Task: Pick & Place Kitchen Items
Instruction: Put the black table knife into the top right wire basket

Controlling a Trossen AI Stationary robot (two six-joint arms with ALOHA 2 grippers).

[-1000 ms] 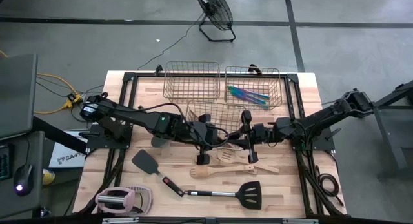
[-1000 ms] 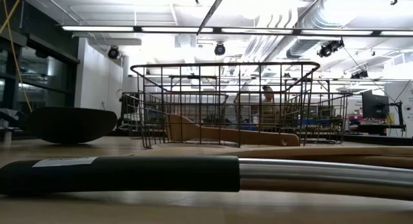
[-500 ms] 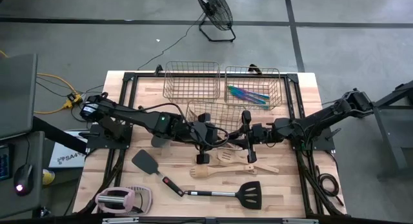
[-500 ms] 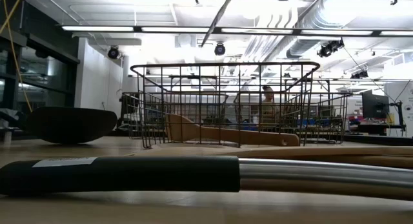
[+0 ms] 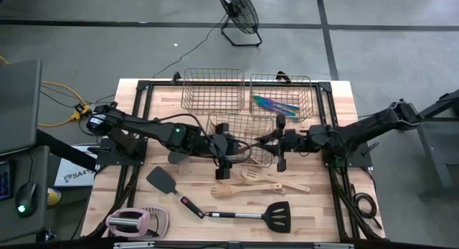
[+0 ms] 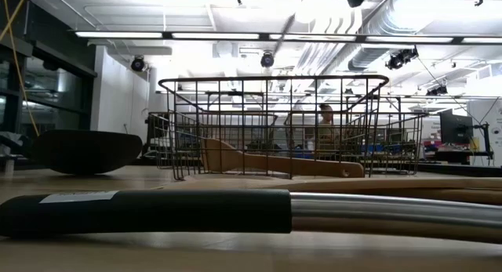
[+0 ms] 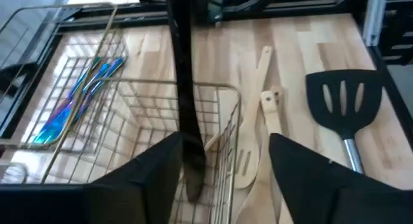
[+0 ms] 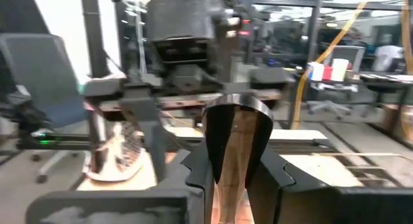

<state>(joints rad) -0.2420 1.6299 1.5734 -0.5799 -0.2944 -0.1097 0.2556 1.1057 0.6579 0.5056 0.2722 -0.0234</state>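
A long black utensil [image 7: 183,88] hangs in the air over the front wire basket [image 5: 233,130], with my right gripper [image 5: 271,141] shut on it. My left gripper [image 7: 222,179] is open at the utensil's other end, whose tip [image 7: 193,182] stands between its fingers, close beside one of them. In the front basket lies a pale wooden spatula [image 6: 274,163]. Iridescent purple-teal pieces [image 5: 276,105] lie in the far right basket [image 5: 305,98]. My right gripper pinches the black utensil's narrower part [image 8: 233,179] between its two fingers [image 8: 193,179]. The broader end [image 8: 235,121] reaches forward past the fingertips. The fingers come in about level from the table's right side. The utensil is clear of the basket and the table.
An empty wire basket [image 5: 211,87] stands at the far left. Near the front lie a black spatula [image 5: 161,181], wooden utensils [image 5: 265,183], a black slotted spatula with a metal handle [image 5: 276,214] and a pink-and-white gadget [image 5: 136,222].
My left gripper has opened and let go of the black utensil, staying where it was. My right gripper, still shut on the utensil, has moved a little toward the table's far edge.
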